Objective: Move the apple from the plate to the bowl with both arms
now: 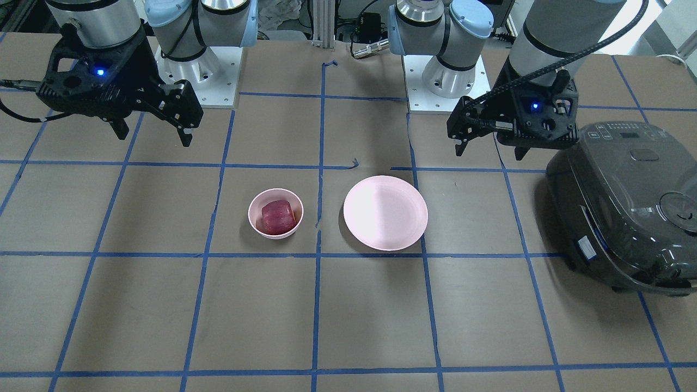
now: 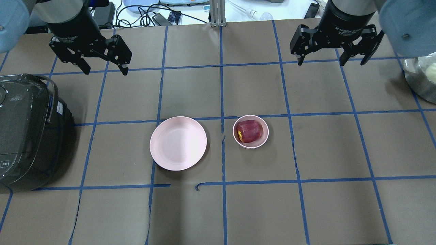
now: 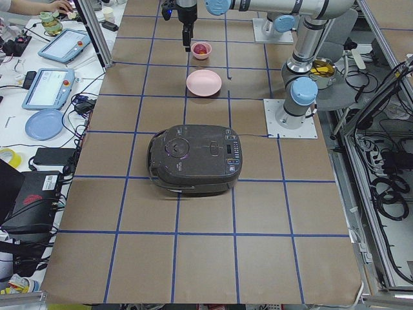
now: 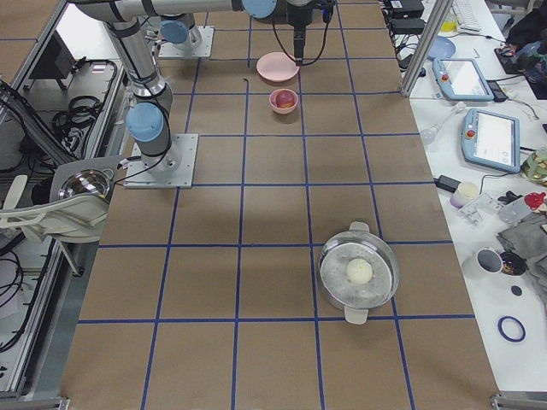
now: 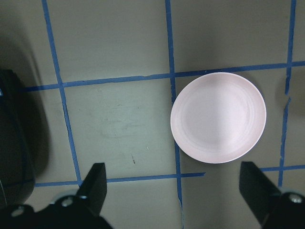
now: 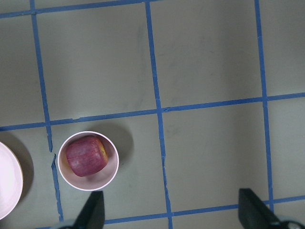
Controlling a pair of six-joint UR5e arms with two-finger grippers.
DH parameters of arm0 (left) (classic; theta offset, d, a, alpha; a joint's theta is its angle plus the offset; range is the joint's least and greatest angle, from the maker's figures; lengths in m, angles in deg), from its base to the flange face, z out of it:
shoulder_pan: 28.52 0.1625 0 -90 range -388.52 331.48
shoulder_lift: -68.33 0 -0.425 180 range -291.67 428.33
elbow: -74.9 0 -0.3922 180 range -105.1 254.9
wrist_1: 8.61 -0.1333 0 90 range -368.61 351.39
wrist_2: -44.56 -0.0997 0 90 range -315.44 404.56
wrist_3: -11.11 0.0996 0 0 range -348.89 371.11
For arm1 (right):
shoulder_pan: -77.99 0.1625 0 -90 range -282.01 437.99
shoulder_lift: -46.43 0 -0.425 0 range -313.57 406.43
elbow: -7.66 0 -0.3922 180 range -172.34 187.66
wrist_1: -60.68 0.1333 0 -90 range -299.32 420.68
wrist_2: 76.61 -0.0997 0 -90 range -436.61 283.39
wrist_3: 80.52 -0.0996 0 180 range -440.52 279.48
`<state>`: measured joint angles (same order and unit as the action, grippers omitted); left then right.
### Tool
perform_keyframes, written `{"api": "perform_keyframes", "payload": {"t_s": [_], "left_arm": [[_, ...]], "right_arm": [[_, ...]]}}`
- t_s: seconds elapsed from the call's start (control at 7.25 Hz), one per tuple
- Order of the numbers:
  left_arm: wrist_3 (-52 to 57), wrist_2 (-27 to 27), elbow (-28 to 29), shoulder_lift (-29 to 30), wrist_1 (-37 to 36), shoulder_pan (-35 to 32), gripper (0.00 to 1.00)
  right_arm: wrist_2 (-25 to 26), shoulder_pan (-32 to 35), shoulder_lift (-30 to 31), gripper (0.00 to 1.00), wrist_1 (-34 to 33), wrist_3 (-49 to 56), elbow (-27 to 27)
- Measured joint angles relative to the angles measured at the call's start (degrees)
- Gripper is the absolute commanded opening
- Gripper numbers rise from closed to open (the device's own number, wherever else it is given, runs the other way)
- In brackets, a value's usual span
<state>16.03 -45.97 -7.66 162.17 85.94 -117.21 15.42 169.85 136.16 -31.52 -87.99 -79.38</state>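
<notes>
A brown worktop ruled into squares by blue tape fills the scene, with cluttered benches beyond its long outer edge. The largest thing on it is a dark grey multi-cooker, lid down, at the robot's left end. Toward the right end stands a steel pot under a glass lid with a pale knob on top. Only the right-end view shows this pot whole; the overhead view catches just a slice of it at the picture's edge. In the middle of the worktop, well away from every edge, the plate lies with its whole pale pink face showing. Just beside it, toward the robot's right and not touching, sits the bowl. The apple lies in the bowl and takes up most of it. The overhead and right wrist views show a yellow patch on the apple's side, which is fainter from the front. The left gripper hangs high above the worktop with its fingers spread wide and nothing between them; its wrist camera looks down on the plate. The right gripper hangs equally high, just as widely parted and unladen; its wrist camera takes in the bowl and a sliver of the plate.
</notes>
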Motion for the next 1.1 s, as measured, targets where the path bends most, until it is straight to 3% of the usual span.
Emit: {"api": "perform_keyframes", "payload": {"t_s": [1.1], "left_arm": [[-1.79, 1.53, 0.46, -1.05, 0.52, -1.19, 1.0]], "right_arm": [[0.0, 0.0, -0.02, 1.0, -0.01, 0.0, -0.04]]}}
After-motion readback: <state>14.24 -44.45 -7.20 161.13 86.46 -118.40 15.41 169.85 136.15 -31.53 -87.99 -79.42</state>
